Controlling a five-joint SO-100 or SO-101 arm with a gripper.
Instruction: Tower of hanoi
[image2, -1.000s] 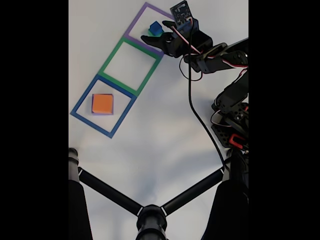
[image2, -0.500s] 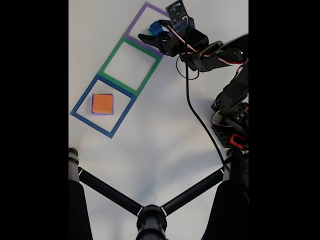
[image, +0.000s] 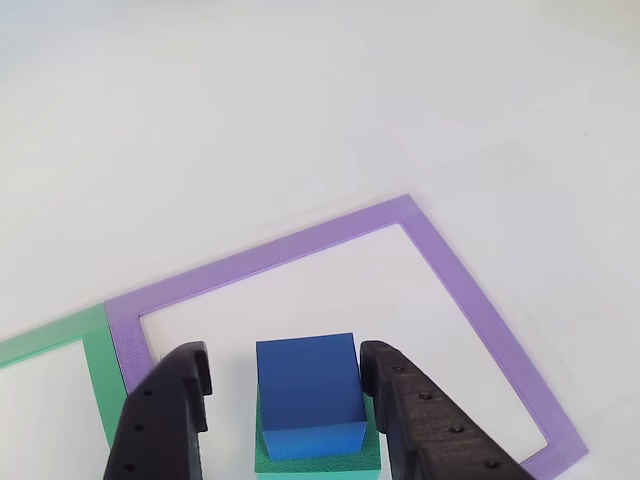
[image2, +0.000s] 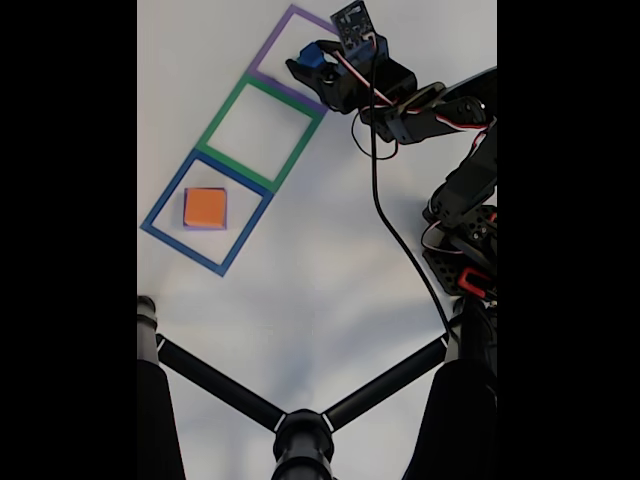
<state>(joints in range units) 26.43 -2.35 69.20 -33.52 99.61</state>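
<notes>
Other view, riding on the arm: the blue block sits on top of the green block, whose edge shows below and to the sides of it. Both lie inside the purple tape outline, toward its 6 o'clock side. The blue block is near-cubic with no clear long axis; one flat face looks toward the camera, slightly turned. The fingers stand apart, one black finger at 9 o'clock of the block with a visible gap, the other at 3 o'clock just beside or touching it. They hold nothing yet. A green tape outline adjoins at 8 o'clock. The worktop is white.

Fixed view, from above: the fingers sit over the purple outline at 12 o'clock; the blue block is partly covered by them. This view adds the orange block, resting on a purple block of which only a rim shows, inside the blue tape outline at 9 o'clock, well apart from the arm. A black stand fills 6 o'clock.
</notes>
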